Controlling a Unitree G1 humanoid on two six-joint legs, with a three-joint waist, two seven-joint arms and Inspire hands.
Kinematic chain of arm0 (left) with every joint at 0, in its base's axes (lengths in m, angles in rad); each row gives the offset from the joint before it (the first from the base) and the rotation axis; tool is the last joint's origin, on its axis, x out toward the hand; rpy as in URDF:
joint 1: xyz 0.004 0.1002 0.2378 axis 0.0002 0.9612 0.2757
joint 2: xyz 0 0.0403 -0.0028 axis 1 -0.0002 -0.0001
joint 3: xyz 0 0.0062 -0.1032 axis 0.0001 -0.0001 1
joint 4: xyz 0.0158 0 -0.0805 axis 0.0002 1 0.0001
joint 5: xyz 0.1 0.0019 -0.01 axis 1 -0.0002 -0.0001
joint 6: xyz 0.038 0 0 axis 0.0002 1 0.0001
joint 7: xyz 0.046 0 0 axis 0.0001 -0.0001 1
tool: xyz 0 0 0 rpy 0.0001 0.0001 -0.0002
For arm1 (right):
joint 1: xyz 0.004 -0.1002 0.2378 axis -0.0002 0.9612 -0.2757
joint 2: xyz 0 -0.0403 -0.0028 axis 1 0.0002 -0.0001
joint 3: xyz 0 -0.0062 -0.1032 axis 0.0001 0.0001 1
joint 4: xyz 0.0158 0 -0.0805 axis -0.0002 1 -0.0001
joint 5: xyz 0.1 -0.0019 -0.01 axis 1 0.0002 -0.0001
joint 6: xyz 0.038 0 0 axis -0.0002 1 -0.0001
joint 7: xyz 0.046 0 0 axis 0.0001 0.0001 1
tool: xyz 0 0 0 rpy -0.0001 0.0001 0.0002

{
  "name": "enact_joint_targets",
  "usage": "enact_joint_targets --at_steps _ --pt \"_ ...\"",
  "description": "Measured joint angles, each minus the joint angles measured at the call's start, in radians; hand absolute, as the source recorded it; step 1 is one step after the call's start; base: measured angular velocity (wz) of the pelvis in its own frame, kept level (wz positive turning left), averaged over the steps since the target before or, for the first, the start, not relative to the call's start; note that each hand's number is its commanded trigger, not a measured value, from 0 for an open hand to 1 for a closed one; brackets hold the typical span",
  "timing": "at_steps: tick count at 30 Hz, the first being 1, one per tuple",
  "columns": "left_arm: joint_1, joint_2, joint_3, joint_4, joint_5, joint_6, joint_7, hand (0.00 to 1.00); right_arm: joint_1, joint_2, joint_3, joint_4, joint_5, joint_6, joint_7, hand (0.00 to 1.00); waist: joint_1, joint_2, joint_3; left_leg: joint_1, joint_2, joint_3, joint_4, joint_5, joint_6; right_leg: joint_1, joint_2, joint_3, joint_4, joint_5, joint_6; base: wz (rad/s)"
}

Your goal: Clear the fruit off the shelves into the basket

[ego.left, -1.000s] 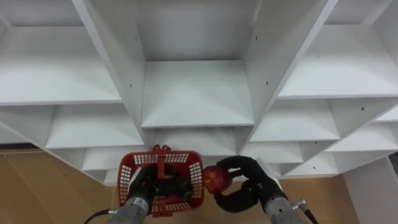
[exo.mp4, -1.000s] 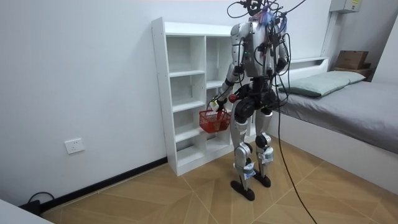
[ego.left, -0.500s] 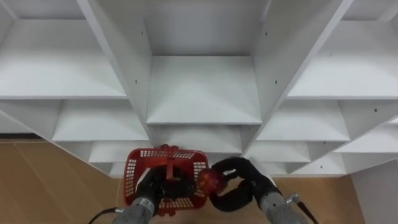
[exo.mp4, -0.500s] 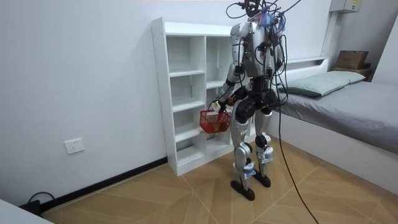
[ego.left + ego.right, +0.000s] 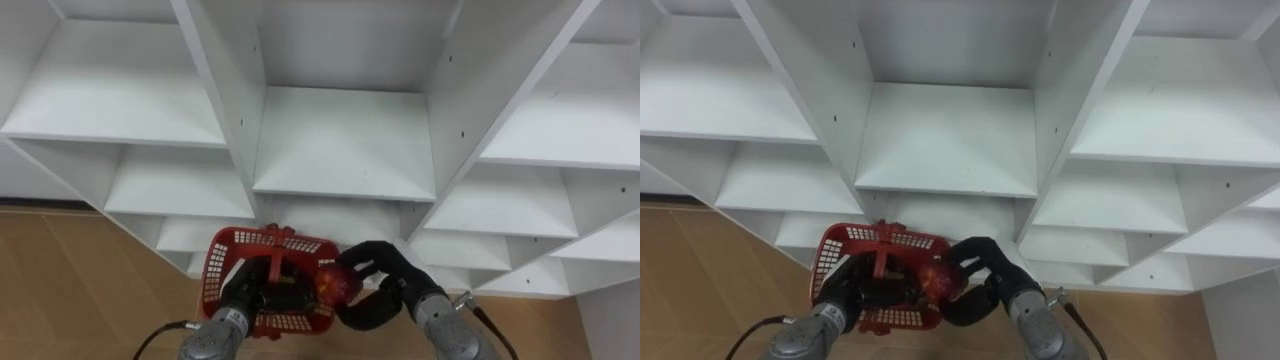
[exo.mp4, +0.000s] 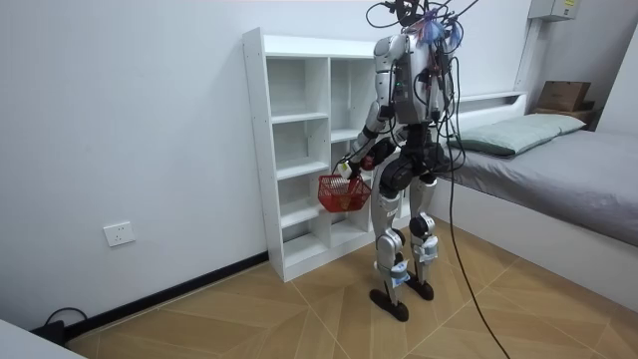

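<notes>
Red apple, clasped in my right hand, sits at the basket's right rim. My left hand grips the handle.

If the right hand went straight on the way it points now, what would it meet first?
Probably the red basket: the right hand, shut on the apple, points toward the robot's left at the basket's rim. If it clears the rim, the handle gripped by the left hand comes next. Depth is unclear.
</notes>
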Motion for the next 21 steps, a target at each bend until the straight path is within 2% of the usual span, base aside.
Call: enact_joint_targets --at_steps 5,10,21 --pt "0.000 0.000 -0.027 0.000 0.004 0.000 -0.006 1.00 -0.004 -0.003 0.007 0.023 -0.001 0.000 0.011 1.00 0.017 0.013 0.0027 -0.002 0.000 0.000 0.000 0.000 0.000 -0.002 0.000 -0.001 0.001 0.000 0.000 0.01" --pt "0.000 0.001 -0.031 0.000 0.020 0.000 -0.019 1.00 -0.011 -0.010 0.012 0.023 -0.010 0.001 0.023 1.00 0.023 0.026 0.0006 -0.013 0.001 0.000 0.000 0.000 0.000 -0.013 -0.001 -0.002 0.002 0.000 0.000 0.00" --pt "0.000 0.001 -0.032 0.000 0.043 0.004 -0.019 1.00 -0.022 -0.006 0.019 0.040 -0.015 0.010 0.029 1.00 0.022 0.026 0.0011 -0.014 0.001 0.001 0.002 0.000 0.000 -0.015 -0.005 -0.004 0.002 0.000 0.000 0.00"
